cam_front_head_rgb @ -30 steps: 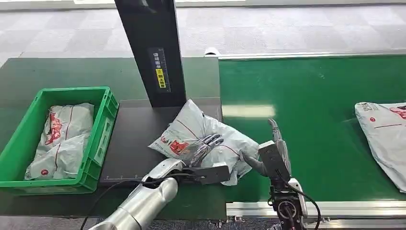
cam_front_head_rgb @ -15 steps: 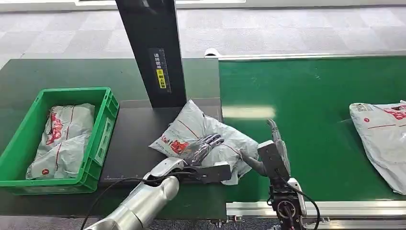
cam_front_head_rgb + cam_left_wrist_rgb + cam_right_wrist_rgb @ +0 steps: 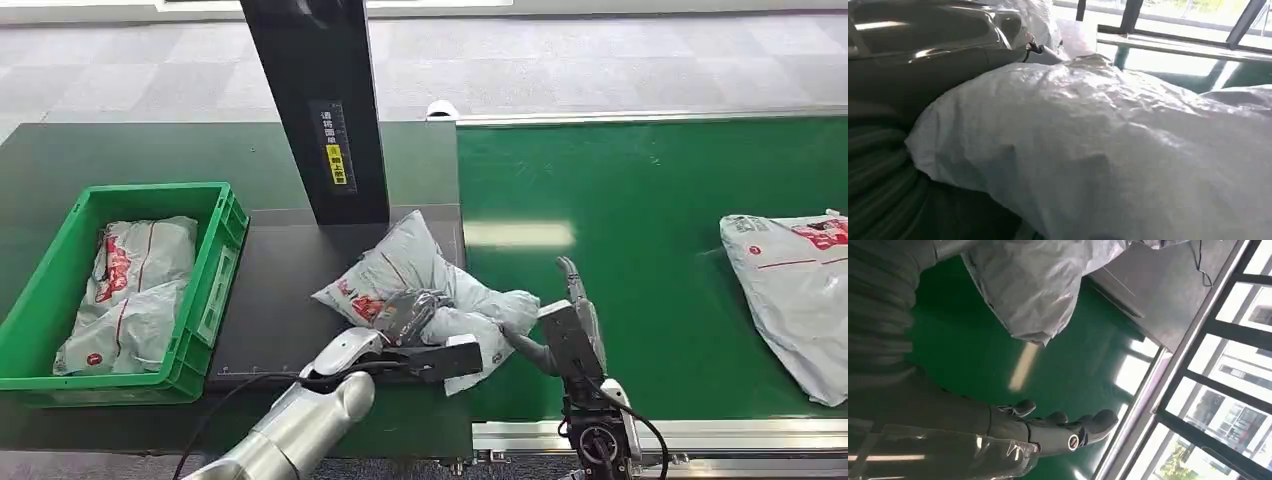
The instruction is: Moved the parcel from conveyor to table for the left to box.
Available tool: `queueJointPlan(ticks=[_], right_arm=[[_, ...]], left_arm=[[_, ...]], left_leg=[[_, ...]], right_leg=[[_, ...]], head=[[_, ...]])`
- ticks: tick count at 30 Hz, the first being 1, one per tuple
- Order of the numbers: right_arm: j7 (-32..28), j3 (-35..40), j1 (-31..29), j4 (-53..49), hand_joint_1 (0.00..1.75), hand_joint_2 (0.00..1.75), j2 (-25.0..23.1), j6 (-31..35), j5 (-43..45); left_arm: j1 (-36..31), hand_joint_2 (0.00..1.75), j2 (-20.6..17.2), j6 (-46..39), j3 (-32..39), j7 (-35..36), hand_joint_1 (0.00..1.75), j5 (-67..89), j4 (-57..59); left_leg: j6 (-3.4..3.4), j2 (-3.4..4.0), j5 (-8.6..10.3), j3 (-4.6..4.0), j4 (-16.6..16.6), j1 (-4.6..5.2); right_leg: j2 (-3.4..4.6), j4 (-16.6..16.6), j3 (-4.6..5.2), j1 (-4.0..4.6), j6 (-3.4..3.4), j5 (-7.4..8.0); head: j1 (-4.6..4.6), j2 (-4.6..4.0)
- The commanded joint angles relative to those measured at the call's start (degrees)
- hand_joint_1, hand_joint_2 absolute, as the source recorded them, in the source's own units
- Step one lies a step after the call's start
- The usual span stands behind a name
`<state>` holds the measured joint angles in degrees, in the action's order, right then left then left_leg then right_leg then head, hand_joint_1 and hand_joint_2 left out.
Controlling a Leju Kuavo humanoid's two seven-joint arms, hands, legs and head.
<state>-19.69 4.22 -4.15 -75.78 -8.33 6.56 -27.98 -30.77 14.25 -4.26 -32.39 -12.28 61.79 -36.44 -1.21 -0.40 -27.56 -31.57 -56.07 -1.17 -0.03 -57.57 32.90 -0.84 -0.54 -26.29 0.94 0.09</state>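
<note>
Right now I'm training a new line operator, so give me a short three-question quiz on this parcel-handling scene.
1. True or false: the green crate already holds grey parcels.
2. Which hand grips the grey parcel lying across the edge between the dark table and the green conveyor belt: A) left hand, B) right hand?
3. Fill in: another parcel waits on the ____.

Key: 1 true. 2 A; the right hand is open beside it. 3 conveyor belt.
</note>
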Motion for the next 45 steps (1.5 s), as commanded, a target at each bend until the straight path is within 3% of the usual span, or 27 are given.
queueJointPlan(ticks=[1,8,10,14,23,24,32,34,36,45], right_arm=[[0.03,-0.89,-0.04,0.74,0.00,1.75,0.32,-0.31,0.43],[-0.29,-0.95,0.36,-0.25,0.00,1.75,0.17,-0.60,0.63],[-0.38,-0.83,-0.26,0.21,0.00,1.75,0.14,-0.73,0.70],[-0.38,-0.81,-0.37,0.22,0.00,1.75,0.12,-0.73,0.70],[-1.07,-0.03,-1.25,1.95,0.00,1.75,0.54,-0.65,1.76],[-1.24,0.09,-1.28,2.13,0.00,1.75,0.71,-0.37,2.00],[-1.48,-0.19,-0.13,1.69,0.00,1.75,1.31,0.91,2.96],[-1.63,-0.15,0.43,1.63,0.00,1.75,1.49,1.34,3.14],[-2.05,0.04,1.28,1.44,0.00,1.75,1.79,2.08,3.48],[-2.26,1.38,0.26,2.34,0.00,1.75,2.09,2.15,3.98]], left_arm=[[4.61,1.75,-1.55,-3.54,1.58,-0.50,1.75,-0.56,-1.70],[7.27,1.75,-2.98,-9.84,6.77,-4.01,1.75,-4.79,-12.70],[8.17,1.75,-2.97,-12.46,8.42,-7.94,1.75,-7.99,-15.46],[8.19,1.75,-2.96,-12.44,8.41,-7.96,1.75,-8.00,-15.48],[10.58,1.75,-4.14,-25.22,13.20,-15.22,1.75,-16.37,-25.07],[10.18,0.00,-4.81,-27.24,14.82,-15.89,1.75,-17.82,-25.66],[9.39,0.00,-6.89,-33.63,23.35,-18.61,1.75,-22.36,-29.09],[9.77,0.00,-6.31,-35.74,27.98,-21.69,1.75,-24.69,-31.29],[10.27,0.00,-3.40,-35.74,37.64,-27.44,1.75,-26.80,-34.30],[11.95,0.00,-1.70,-35.74,53.08,-27.72,1.75,-30.06,-49.58]], left_leg=[[0.06,0.15,0.01,0.10,0.11,0.05],[0.04,0.17,-0.01,-0.09,0.02,0.02],[0.05,0.23,-0.01,-0.16,0.03,0.03],[0.04,0.14,0.00,-0.25,0.01,0.01],[0.03,0.18,0.00,-0.37,-0.01,-0.01],[0.05,0.24,-0.01,-0.33,0.01,0.00],[0.04,0.18,0.00,-0.40,0.01,-0.02],[0.06,0.22,-0.01,-0.37,0.02,-0.01],[0.07,0.21,-0.02,-0.37,0.02,-0.01],[0.06,0.43,-0.06,-0.47,-0.03,-0.05]], right_leg=[[0.13,0.08,-0.04,-0.03,0.03,0.04],[0.14,0.01,0.21,0.00,0.03,0.02],[0.18,0.01,0.30,-0.01,0.04,0.04],[0.11,0.01,0.37,0.01,0.03,0.02],[0.15,0.01,0.45,0.03,0.04,0.04],[0.20,0.01,0.45,0.02,0.06,0.04],[0.16,0.02,0.50,0.05,0.04,0.04],[0.18,0.02,0.49,0.04,0.04,0.04],[0.16,0.03,0.48,0.05,0.05,0.03],[0.37,0.00,0.65,0.10,0.05,0.06]], head=[[0.00,0.00],[0.00,0.00],[0.00,0.00],[0.00,0.00],[0.02,0.00],[-0.02,0.00],[0.00,0.00],[0.00,0.00],[0.00,0.00],[0.00,0.00]])
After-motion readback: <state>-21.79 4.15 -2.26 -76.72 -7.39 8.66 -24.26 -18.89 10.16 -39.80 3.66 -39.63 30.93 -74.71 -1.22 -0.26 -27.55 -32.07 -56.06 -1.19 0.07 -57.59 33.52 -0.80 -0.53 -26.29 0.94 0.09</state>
